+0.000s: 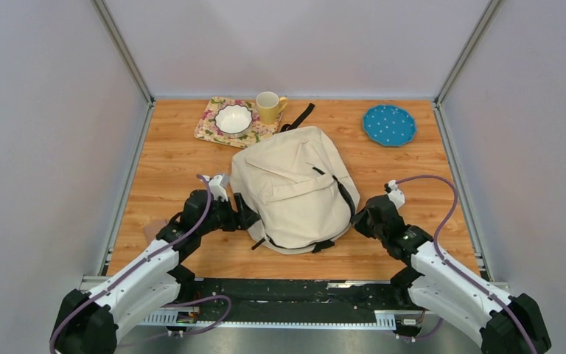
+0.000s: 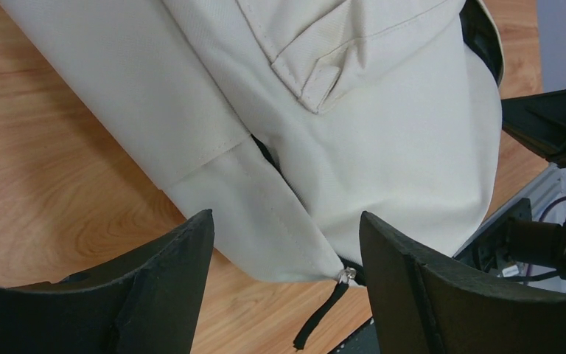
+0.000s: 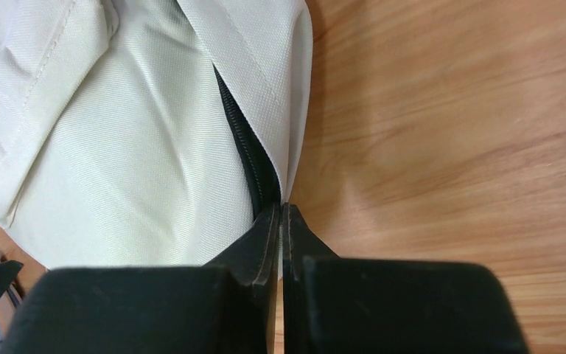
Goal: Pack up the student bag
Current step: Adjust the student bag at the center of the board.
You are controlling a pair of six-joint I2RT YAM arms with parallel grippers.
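Cloth of the student bag [image 1: 295, 188], lying central on the desk [image 1: 169, 158], looks soft, light and floppy, best held by zipper hems: right claw [image 3: 281, 210] is pinched shut on one, left claw [image 2: 286, 217] gapes open at a corner.

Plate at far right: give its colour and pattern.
The plate is blue with white dots, best seen in the top external view.

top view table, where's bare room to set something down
Bare wood: left strip between floral mat and left gripper; far edge between yellow mug and blue plate; right side between blue plate and right gripper. Crowded beside the student bag, where both grippers sit.
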